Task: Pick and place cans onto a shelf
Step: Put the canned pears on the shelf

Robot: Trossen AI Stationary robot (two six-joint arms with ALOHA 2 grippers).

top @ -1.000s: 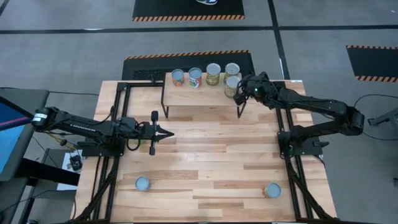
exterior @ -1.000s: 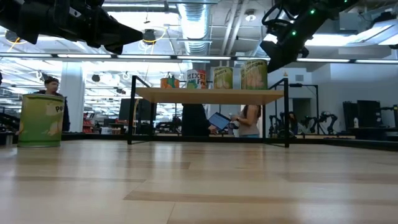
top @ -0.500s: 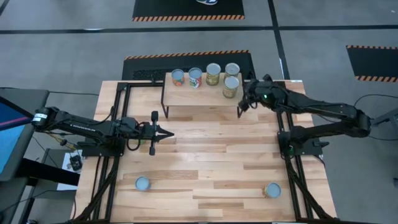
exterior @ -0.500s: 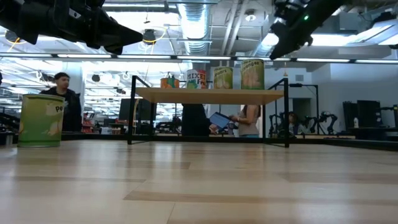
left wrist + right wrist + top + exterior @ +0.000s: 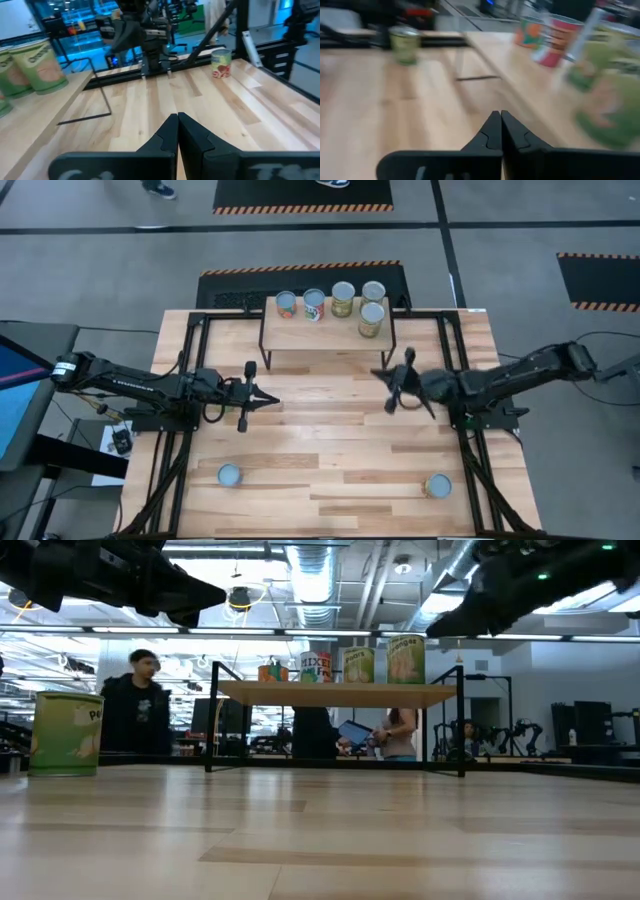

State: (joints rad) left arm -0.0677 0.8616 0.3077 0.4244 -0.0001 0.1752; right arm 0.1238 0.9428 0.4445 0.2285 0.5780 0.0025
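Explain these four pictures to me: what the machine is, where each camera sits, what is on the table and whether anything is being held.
This is a robot with two dark arms at a wooden table; each arm ends in a two-finger claw.

The overhead picture looks straight down. The left claw hangs over the table's left half, and the right claw is just in front of the shelf. Both are shut and hold nothing.

The low picture looks level across the tabletop toward the shelf, with people in the room behind.

The other two pictures come from cameras on the wrists, each looking past that arm's own closed fingers.

Five cans stand on the shelf. Two more wait at the table's near edge: the left can and the right can.
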